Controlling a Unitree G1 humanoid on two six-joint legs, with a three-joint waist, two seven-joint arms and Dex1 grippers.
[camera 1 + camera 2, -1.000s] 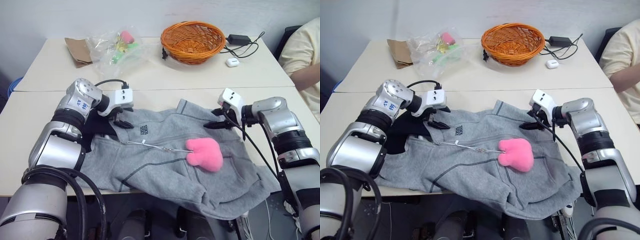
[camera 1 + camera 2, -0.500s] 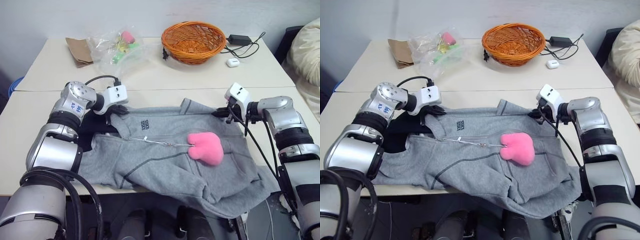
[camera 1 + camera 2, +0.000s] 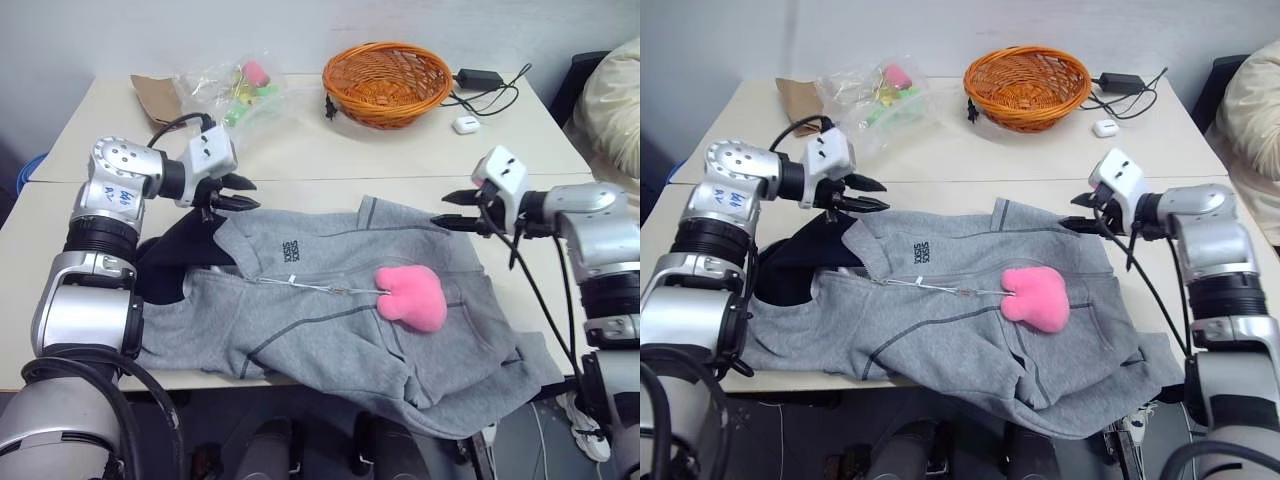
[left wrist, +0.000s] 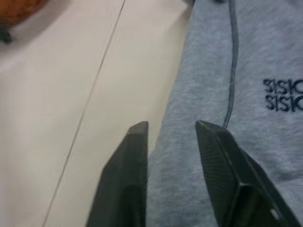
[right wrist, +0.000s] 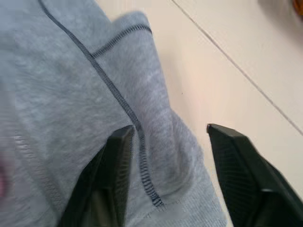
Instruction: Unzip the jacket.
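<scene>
Trouble is most likely coming from the loose cloth: the jacket (image 3: 340,300) is lying spread across the near table (image 3: 60,230), its lower part hanging over the front edge, while the left gripper (image 3: 238,192) and right gripper (image 3: 452,210) are both hovering above its far edge with fingers parted and holding nothing, so a pull on the pink plush charm (image 3: 410,297) could be dragging the whole garment instead of running the zipper (image 3: 310,287). On the far table, the orange basket (image 3: 385,80) is showing nothing inside, and the clear bag (image 3: 230,90) is holding small coloured items.
</scene>
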